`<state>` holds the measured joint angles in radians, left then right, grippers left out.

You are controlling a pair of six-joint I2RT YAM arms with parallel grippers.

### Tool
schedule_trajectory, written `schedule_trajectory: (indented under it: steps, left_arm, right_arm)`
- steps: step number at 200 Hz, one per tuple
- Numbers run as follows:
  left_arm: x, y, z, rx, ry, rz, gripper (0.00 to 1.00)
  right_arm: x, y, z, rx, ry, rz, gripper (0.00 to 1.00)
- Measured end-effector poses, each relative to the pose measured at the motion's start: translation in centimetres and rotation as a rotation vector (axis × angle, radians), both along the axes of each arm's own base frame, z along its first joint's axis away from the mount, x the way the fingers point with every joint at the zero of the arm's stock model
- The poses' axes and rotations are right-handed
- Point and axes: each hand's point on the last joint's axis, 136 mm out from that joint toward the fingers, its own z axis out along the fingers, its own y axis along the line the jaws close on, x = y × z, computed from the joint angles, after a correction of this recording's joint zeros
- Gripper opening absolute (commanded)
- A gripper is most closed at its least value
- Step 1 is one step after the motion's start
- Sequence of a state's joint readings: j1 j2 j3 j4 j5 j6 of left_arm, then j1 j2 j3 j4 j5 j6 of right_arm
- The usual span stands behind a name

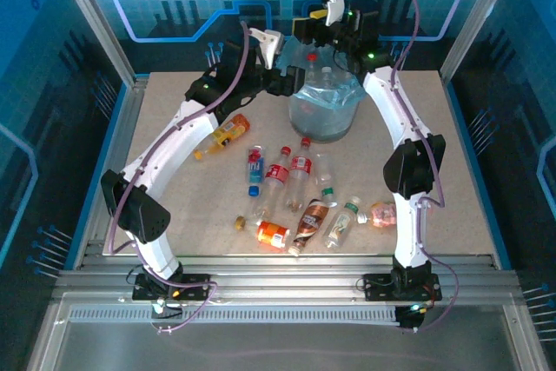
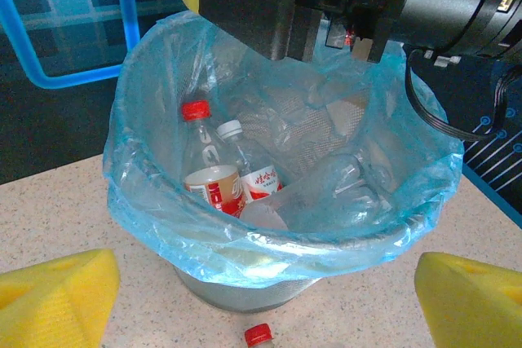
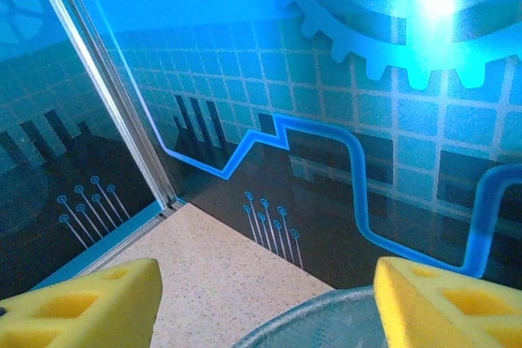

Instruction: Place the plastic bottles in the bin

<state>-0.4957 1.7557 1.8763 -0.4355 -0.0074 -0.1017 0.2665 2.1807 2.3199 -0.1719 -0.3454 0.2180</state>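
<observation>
So the table (image 1: 208,206) has the bin (image 1: 323,115) parked at its far middle, and a few plastic bottles (image 2: 214,181) can already be seen inside the blue liner (image 2: 163,238), red and white caps up. The right gripper (image 3: 265,307) is hung right over the rim, fingers apart with nothing between them, so a drop-off is probably being wrapped up. The left gripper (image 2: 263,303) is held just beside the bin, spread wide and empty too. Roughly nine loose bottles (image 1: 300,167) are scattered across the near half, the orange bottle (image 1: 228,131) nearest the left arm. Next, a reach back down is called for, with a pinch across one bottle's body.
</observation>
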Motion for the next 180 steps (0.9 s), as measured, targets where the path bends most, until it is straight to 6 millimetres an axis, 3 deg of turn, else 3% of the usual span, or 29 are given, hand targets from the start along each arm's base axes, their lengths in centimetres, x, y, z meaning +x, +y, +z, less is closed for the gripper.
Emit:
schedule_trajectory:
  steps: [42, 65, 85, 142, 158, 180]
  left_arm:
    - [0.0, 0.2, -1.4, 0.017, 0.025, 0.008, 0.95]
    - [0.0, 0.3, -2.1, 0.029, 0.041, 0.014, 0.95]
    - [0.0, 0.3, -2.2, 0.03, 0.042, 0.014, 0.95]
    - [0.0, 0.4, -2.2, 0.032, 0.041, 0.019, 0.95]
    - [0.0, 0.4, -2.2, 0.032, 0.041, 0.022, 0.95]
    - [0.0, 0.4, -2.2, 0.031, 0.042, 0.022, 0.95]
  right_arm:
    - [0.6, -1.1, 0.5, -0.048, 0.065, -0.079, 0.6]
    - [0.3, -1.4, -1.1, -0.079, 0.134, -0.089, 0.6]
    - [0.5, -1.2, -4.0, -0.11, 0.2, -0.087, 0.6]
    - [2.2, 0.2, -14.9, -0.196, 0.396, -0.063, 0.6]
    - [2.3, 0.3, -16.6, -0.211, 0.424, -0.059, 0.6]
    - [2.4, 0.4, -17.0, -0.217, 0.427, -0.057, 0.6]
